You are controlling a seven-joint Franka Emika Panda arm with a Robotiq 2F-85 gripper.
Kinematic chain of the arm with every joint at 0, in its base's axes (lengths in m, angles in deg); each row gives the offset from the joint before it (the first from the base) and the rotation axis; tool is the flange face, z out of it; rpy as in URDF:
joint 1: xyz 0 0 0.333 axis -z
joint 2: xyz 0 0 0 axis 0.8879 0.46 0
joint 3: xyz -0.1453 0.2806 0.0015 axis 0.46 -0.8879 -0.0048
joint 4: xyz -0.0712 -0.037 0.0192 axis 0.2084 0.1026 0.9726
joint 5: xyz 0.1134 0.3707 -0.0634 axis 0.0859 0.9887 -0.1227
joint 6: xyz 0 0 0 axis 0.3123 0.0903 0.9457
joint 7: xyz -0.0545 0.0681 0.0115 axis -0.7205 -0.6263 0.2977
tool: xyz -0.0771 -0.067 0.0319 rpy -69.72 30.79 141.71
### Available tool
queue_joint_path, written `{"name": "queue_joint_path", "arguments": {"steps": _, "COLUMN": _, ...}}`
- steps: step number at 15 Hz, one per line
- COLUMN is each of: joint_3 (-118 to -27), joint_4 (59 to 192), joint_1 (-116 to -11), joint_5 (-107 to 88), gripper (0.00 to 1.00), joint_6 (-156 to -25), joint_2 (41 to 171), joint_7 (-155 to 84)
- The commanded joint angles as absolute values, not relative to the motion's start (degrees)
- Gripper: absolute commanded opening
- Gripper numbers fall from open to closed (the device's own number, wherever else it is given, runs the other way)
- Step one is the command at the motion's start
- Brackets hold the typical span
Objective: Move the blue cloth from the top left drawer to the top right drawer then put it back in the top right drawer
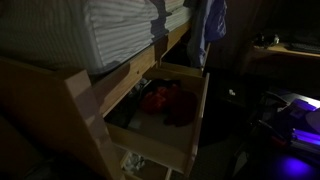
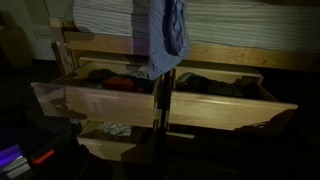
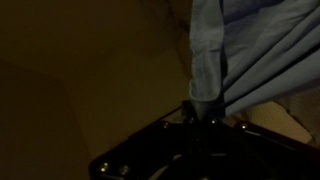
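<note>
Both top drawers were pulled out when you had this one. The top left drawer (image 2: 70, 103) held a red item (image 2: 118, 83) with dark clothes around it, and the top right drawer (image 2: 235, 108) had a pile of dark clothes (image 2: 212, 86) in it. A lower drawer (image 2: 100, 146) on the left was open too, with something pale inside that was too dim to make out. The blue cloth (image 2: 168, 35) wasn't in any of them. It hung in the air over the post between the two top drawers, long axis straight up and down, with the loose end pointing at the floor. In the wrist view your gripper (image 3: 203, 113) had its jaws pinched shut on the bunched top of the cloth. It was all a wooden bed frame (image 1: 85, 110) under a striped mattress (image 1: 95, 30), in a really dark room with a purple glow (image 1: 296, 165) nearby.
</note>
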State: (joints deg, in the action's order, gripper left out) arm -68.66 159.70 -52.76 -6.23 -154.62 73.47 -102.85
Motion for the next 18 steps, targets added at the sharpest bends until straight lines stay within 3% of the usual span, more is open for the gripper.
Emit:
{"name": "queue_joint_path", "arguments": {"steps": 1, "joint_3": -68.3, "joint_4": 148.0, "joint_1": -48.1, "joint_5": -6.9, "gripper": 0.01, "joint_6": -154.3, "joint_2": 79.4, "joint_7": -106.8}}
{"name": "queue_joint_path", "arguments": {"steps": 7, "joint_3": -67.9, "joint_4": 128.9, "joint_1": -40.2, "joint_5": -4.5, "gripper": 0.01, "joint_6": -154.3, "joint_2": 94.9, "joint_7": -116.2}}
{"name": "queue_joint_path", "arguments": {"steps": 13, "joint_3": -62.3, "joint_4": 120.8, "joint_1": -43.0, "joint_5": -11.7, "gripper": 0.01, "joint_6": -153.8, "joint_2": 108.9, "joint_7": -115.2}}
{"name": "queue_joint_path", "arguments": {"steps": 18, "joint_3": -83.5, "joint_4": 122.2, "joint_1": -31.8, "joint_5": -18.0, "gripper": 0.01, "joint_6": -154.2, "joint_2": 116.6, "joint_7": -107.4}}
